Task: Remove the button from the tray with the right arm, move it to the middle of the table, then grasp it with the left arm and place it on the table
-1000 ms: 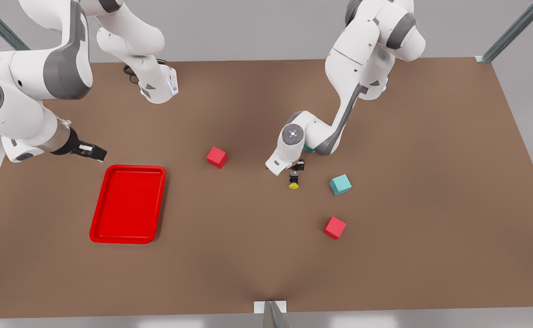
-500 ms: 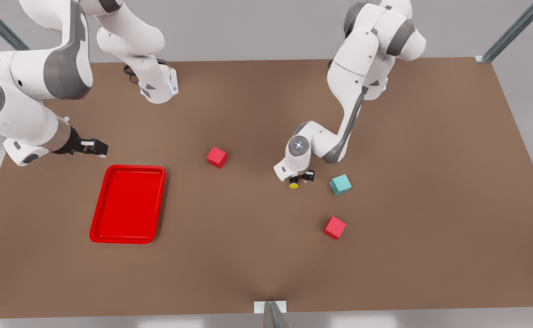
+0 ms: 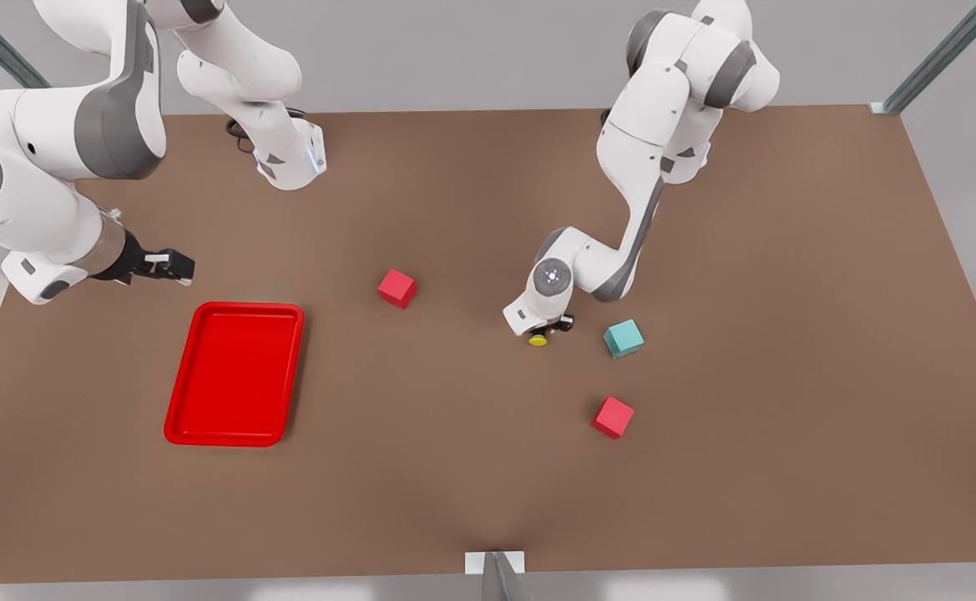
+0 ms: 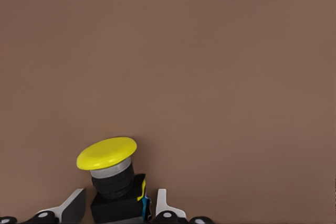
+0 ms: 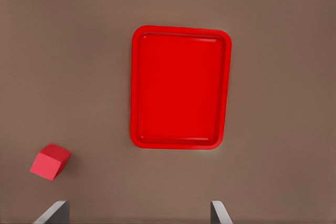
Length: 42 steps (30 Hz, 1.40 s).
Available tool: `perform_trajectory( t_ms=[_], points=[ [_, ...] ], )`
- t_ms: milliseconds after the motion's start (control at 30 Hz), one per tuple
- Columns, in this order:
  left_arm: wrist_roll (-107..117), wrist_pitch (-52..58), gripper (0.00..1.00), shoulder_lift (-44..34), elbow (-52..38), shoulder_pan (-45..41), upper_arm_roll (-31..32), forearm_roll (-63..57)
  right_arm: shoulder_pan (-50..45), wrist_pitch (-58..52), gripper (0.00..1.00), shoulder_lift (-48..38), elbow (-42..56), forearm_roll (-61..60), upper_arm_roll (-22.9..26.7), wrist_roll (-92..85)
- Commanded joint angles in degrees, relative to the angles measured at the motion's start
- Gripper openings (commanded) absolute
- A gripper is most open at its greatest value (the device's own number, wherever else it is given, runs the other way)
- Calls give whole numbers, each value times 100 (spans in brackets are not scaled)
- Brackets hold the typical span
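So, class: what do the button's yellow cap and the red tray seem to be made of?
Button cap: probably smooth plastic, since its even yellow carries a soft sheen at the edge. Tray: likely glossy moulded plastic, judging by its uniform bright red, rounded corners and faint highlights along the raised rim. Being rendered, neither material is certain.

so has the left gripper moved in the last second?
Yes. The left gripper dropped lower over the button, toward the table; teal cube unmoved.

Both arms: white rounded shells, grey joint bands, round status-light caps, black two-finger grippers with pale fingertips.
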State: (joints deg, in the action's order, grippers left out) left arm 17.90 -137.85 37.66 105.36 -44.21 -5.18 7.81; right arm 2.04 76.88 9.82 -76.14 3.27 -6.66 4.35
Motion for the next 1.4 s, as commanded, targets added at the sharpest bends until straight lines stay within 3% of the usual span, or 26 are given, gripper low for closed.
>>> perform_trajectory(
  t_ms=[0,67,133,267,600,700,767,833,933,1000,1200,1367],
  points=[
    [-217,-5,72,13,-25,0,0,36,-2,-24,100,-6,3,-2,-1,-338],
    [-217,4,63,13,-51,-9,0,36,-2,-24,100,2,3,-10,-1,-338],
    [-225,13,62,5,-51,-9,0,36,-2,-24,100,2,3,-10,-1,-338],
    [-234,22,49,5,-51,0,0,36,-2,-24,100,2,3,-10,-1,-338],
    [-50,241,49,-13,-526,-9,-97,45,-2,-24,100,-6,3,-10,-1,-338],
    [2391,250,49,5,-947,-61,-220,-253,-2,-24,100,-6,3,-10,-1,-338],
    [5863,697,49,40,-1316,-220,-431,-1500,-2,-24,100,-6,3,-10,-1,-338],
    [8457,1963,49,189,-1976,-351,-431,-2468,-2,-24,100,-6,3,-10,-1,-338],
    [11850,2210,49,514,-2512,-562,-422,-4313,-2,-32,100,-6,3,-10,-1,-338],
    [13149,3105,49,690,-2503,-694,-422,-5367,-2,-32,100,-6,3,-10,-1,-338],
    [15032,5611,49,1068,-2494,-703,-396,-5738,-2,-41,100,-6,3,-2,-1,-338],
    [15692,5981,49,1367,-2512,-1125,-396,-6133,-2,-50,100,-6,3,-2,-1,-338]
  ],
)
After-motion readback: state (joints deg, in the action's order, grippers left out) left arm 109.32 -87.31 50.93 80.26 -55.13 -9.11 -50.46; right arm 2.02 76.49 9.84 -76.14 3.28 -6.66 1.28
